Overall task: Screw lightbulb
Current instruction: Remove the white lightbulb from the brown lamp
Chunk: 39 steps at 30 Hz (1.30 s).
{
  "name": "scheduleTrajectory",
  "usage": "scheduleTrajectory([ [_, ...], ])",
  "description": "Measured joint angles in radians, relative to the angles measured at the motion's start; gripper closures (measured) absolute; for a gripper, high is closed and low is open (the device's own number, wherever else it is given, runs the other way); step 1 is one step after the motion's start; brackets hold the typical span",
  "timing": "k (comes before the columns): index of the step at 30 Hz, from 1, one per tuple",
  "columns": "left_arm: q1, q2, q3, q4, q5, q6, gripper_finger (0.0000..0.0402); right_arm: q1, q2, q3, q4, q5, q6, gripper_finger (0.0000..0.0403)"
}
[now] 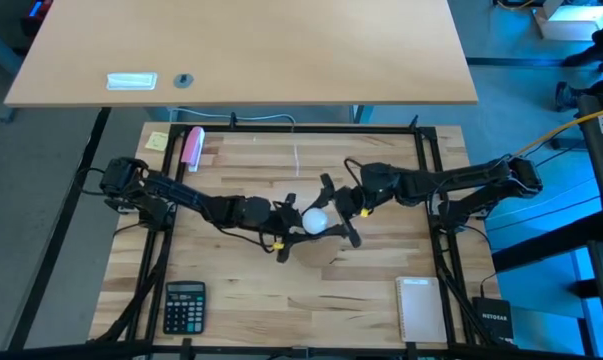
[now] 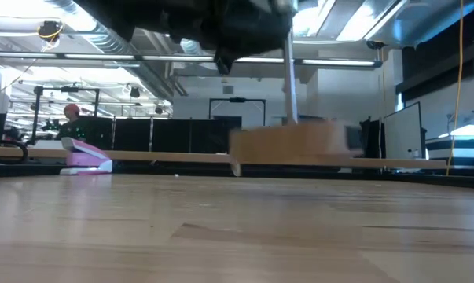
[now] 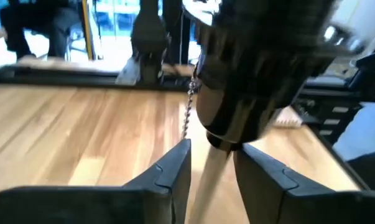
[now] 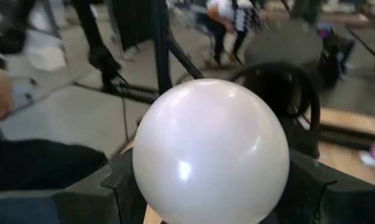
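Filling the right wrist view, the lightbulb sits clamped between the right gripper's two dark fingers, its white globe facing the camera. From above, the lightbulb hangs over the middle of the wooden table, between both arms. The left gripper meets it there, fingers apart around a dark lamp socket with a pull chain. A calculator lies near the front edge.
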<state>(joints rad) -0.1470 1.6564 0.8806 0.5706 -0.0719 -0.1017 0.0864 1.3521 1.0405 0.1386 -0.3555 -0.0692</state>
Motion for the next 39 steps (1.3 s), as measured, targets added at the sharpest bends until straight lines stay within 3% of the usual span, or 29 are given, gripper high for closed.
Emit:
scheduleTrajectory([
  [9, 0.028, -0.002, 0.002, -0.128, 0.001, -0.104, 0.0248, 0.0, 0.007, -0.006, -0.116, 0.222, -0.046, 0.0149],
  [19, 0.035, -0.001, 0.002, -0.115, -0.023, -0.085, 0.0184, -0.002, 0.019, -0.01, -0.099, 0.264, -0.058, 0.0149],
  [23, 0.03, -0.001, 0.001, -0.073, -0.102, -0.048, 0.0185, -0.002, 0.019, -0.01, -0.1, 0.267, -0.058, 0.0149],
  [39, 0.02, 0.111, 0.0, 0.277, -0.154, 0.098, 0.0194, -0.002, 0.019, -0.012, -0.07, 0.312, -0.057, 0.0149],
])
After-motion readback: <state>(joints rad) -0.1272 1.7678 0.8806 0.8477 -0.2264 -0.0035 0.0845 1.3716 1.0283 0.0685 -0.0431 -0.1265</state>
